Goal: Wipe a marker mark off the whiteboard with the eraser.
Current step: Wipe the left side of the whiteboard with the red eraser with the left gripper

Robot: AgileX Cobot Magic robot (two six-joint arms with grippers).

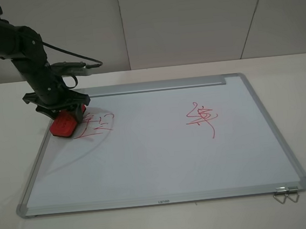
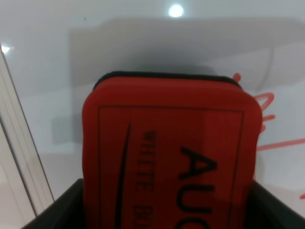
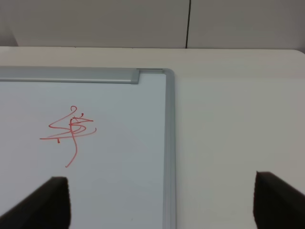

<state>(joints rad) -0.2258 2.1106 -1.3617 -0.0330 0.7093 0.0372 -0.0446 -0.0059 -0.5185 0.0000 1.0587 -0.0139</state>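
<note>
Left gripper clamped on eraser, which sits on whiteboard near its 10 o'clock corner. Marker mark touches eraser's 3 o'clock side. Right gripper spread wide, grasping nothing.

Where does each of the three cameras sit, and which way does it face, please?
Exterior high: mounted high, looking down on the whiteboard; shows the left arm, its left gripper shut on the eraser beside the marker mark.
Left wrist: behind the left gripper, looking past its dark fingers onto the eraser and whiteboard.
Right wrist: behind the open right gripper, facing the second scribble.
Shared: exterior high and left wrist both show the eraser.
</note>
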